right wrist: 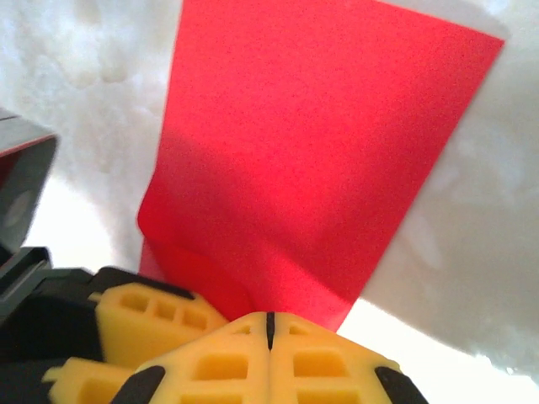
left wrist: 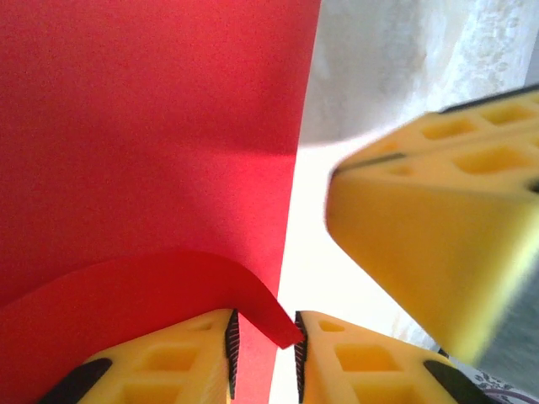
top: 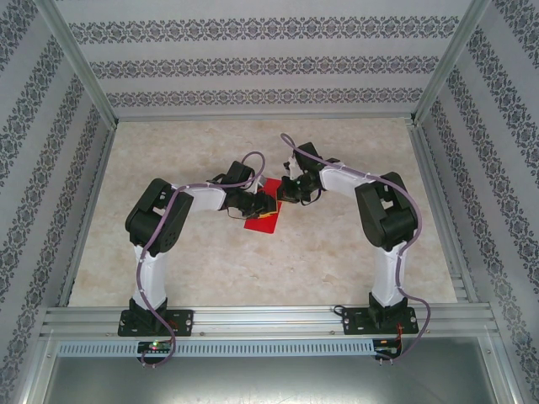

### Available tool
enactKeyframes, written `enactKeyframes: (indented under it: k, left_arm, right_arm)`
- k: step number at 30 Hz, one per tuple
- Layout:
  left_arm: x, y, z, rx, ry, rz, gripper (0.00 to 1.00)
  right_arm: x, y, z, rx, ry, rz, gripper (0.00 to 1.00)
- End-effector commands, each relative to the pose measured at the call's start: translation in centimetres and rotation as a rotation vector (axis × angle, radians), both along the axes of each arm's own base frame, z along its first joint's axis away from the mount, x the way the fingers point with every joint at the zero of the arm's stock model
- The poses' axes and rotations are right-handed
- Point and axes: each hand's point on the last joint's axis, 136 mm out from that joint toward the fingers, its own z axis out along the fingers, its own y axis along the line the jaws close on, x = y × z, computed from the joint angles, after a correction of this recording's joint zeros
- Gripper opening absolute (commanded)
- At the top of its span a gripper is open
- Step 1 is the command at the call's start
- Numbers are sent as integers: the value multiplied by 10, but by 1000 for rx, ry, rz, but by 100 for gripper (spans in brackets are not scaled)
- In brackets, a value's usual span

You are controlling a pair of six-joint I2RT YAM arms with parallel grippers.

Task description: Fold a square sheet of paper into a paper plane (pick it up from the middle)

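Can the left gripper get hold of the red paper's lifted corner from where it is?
Probably yes: the red paper's curled corner lies between the left gripper's parted fingers, and the right gripper sits off to the side.

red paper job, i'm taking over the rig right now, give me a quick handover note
Left gripper: jaws slightly apart, with a curled-up flap of the red paper between them, not clamped.
Right gripper: shut, tips at the paper's right edge. Cannot tell whether it pinches the paper or just presses on it.
Paper: on the table, midway between the two arms.
Done: one crease runs across the sheet and one flap is lifted.
Left: there is no pointed plane shape yet, so most of the folding likely remains.
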Motion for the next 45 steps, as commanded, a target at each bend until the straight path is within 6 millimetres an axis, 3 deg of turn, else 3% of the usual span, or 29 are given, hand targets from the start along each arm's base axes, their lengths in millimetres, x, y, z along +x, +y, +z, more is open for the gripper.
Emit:
enactKeyframes:
  k: [1, 9, 13, 21, 31, 39, 45]
  left_arm:
    - [-6, 13, -32, 82, 17, 18, 32]
    - [-6, 11, -20, 53, -6, 13, 38]
    - [-6, 12, -16, 49, -17, 19, 37]
    - [-5, 13, -16, 33, -21, 33, 37]
    - [-3, 16, -13, 33, -25, 52, 15]
    - [-5, 18, -15, 32, -21, 49, 6]
    - [-6, 17, -16, 28, -19, 43, 5]
  right_arm:
    - [-2, -5, 22, 45, -22, -16, 6]
    - [-19, -23, 26, 99, -4, -64, 5]
    - [-31, -28, 19, 117, 25, -82, 3]
    - [-45, -12, 24, 206, 55, -68, 0]
    - [-54, 6, 11, 250, 110, -70, 0]
    - [-49, 12, 4, 246, 120, -73, 0]
    - [-40, 17, 1, 244, 114, -69, 0]
